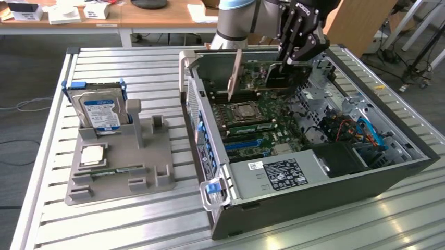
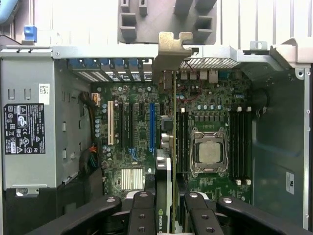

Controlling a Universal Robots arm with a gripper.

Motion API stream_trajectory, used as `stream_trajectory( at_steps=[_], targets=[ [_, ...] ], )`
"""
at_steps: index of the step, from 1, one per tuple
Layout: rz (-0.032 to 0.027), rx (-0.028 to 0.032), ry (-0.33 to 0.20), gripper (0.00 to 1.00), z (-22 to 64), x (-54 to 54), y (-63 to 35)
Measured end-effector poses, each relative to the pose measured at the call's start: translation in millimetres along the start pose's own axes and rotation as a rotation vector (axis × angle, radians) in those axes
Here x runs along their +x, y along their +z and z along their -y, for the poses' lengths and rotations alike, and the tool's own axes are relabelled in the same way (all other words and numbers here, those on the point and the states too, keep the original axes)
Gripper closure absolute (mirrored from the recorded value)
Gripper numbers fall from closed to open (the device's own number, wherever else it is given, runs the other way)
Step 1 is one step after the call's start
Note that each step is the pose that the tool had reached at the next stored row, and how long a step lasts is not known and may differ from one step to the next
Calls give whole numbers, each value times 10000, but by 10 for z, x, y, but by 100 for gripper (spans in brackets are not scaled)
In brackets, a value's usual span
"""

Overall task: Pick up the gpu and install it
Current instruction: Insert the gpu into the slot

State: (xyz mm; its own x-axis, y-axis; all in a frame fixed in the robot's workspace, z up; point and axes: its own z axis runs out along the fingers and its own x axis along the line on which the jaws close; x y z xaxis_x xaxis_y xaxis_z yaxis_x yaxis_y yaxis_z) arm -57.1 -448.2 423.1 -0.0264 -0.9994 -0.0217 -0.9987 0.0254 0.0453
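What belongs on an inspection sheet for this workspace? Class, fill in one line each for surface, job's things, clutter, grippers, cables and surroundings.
Surface: slatted metal table carrying an open computer case.
Job's things: gpu held on edge inside the case, apparently just above the motherboard.
Clutter: gray holder beside the case, with a hard drive, processor chip and memory stick.
Grippers: gripper shut on the gpu.
Cables: coloured wires inside the case.
Surroundings: wooden desks behind the table.
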Motion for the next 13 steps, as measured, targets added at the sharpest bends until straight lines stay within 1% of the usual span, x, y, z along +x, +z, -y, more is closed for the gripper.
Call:
stream_trajectory(
  at_steps=[8,11,13],
  targets=[
    [1,0,0,73,7,3,145],
    [-1,-1,0,73,7,3,156],
    [11,0,-1,73,8,4,174]
  ],
)
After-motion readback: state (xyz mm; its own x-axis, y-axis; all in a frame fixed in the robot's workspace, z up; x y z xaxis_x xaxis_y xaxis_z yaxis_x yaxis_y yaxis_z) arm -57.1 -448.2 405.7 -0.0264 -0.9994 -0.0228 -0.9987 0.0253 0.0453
